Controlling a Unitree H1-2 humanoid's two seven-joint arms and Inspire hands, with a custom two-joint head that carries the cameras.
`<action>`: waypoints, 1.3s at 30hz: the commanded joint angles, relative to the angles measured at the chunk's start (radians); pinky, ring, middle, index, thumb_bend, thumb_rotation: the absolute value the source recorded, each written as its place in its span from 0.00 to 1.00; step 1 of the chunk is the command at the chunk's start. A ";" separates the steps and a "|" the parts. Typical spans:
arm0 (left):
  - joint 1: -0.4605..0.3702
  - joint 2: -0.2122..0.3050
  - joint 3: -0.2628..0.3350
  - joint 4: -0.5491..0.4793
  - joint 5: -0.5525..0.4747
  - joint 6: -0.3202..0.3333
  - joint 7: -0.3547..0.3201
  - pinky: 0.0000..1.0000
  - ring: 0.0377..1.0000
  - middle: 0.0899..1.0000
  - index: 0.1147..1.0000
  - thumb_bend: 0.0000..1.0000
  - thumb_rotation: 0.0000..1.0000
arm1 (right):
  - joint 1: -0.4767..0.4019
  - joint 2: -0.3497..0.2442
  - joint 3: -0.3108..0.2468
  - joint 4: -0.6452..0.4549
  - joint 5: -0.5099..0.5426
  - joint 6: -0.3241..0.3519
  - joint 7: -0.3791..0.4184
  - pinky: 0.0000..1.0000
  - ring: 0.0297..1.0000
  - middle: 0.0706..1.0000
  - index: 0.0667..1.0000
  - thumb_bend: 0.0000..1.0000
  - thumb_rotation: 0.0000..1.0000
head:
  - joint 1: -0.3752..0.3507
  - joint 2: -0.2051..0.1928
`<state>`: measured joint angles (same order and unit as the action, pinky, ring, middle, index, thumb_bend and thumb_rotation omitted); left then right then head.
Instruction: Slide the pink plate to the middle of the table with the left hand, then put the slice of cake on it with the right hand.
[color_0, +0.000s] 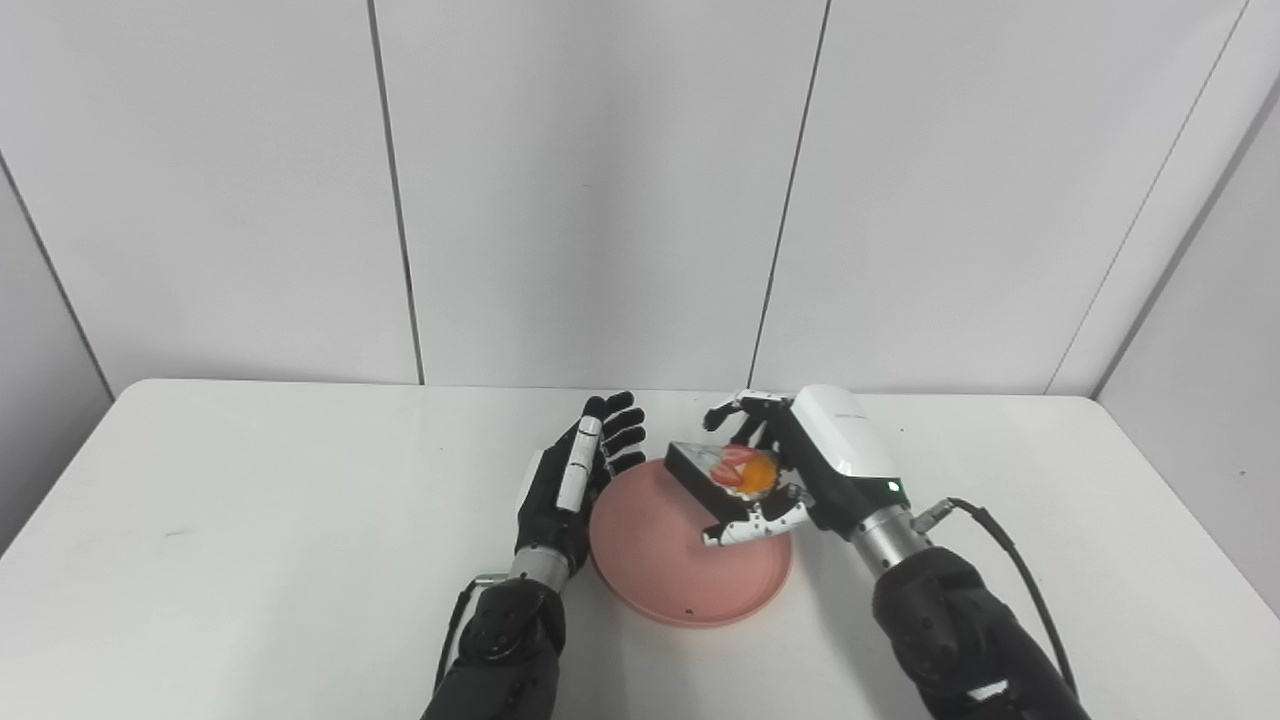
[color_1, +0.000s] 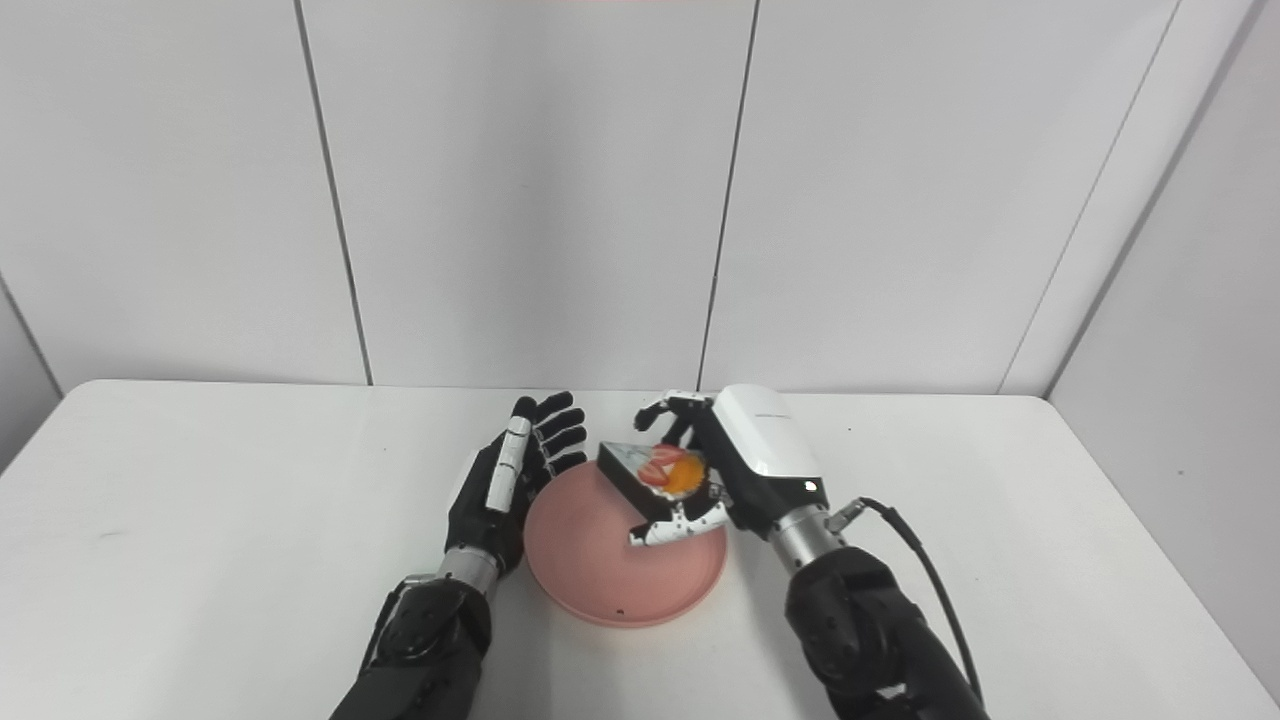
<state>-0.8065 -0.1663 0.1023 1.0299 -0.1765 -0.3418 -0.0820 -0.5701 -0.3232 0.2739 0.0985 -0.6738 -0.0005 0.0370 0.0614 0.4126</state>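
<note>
— Cake first: from the left eye, where was it?
— The slice of cake (color_0: 722, 470) was pinched in the right hand (color_0: 800, 470), above the far part of the pink plate (color_0: 690, 560), near the middle of the worktop (color_0: 250, 520). The left hand (color_0: 575, 480) stood spread against the plate's left rim, holding nothing.
— And from the right eye?
— Same scene; I couldn't tell whether the slice touched the plate. Letting go while tilted could tip it onto its side, or its far end could land off the rim.
</note>
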 joint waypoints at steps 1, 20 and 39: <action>0.062 -0.019 0.005 0.061 -0.004 0.064 0.024 0.74 0.79 0.76 0.71 0.73 0.86 | -0.048 -0.001 0.002 0.003 -0.007 -0.046 -0.016 0.25 0.30 0.39 0.55 0.78 0.12 | 0.001 0.001; 0.087 -0.012 -0.017 0.016 0.025 0.092 0.027 0.76 0.80 0.76 0.74 0.65 0.90 | -0.043 0.020 0.034 0.133 -0.029 -0.055 -0.030 0.28 0.35 0.43 0.55 0.79 0.05 | -0.015 0.011; 0.091 -0.005 -0.029 0.010 0.042 0.105 0.027 0.76 0.79 0.77 0.74 0.66 0.90 | -0.037 0.014 0.035 0.231 0.016 -0.162 -0.085 0.37 0.46 0.55 0.61 0.78 0.41 | -0.022 0.014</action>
<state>-0.7783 -0.1695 0.0728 0.9892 -0.1352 -0.3402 -0.0735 -0.5771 -0.3003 0.3242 0.3457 -0.6668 -0.1164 -0.0177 0.0399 0.4264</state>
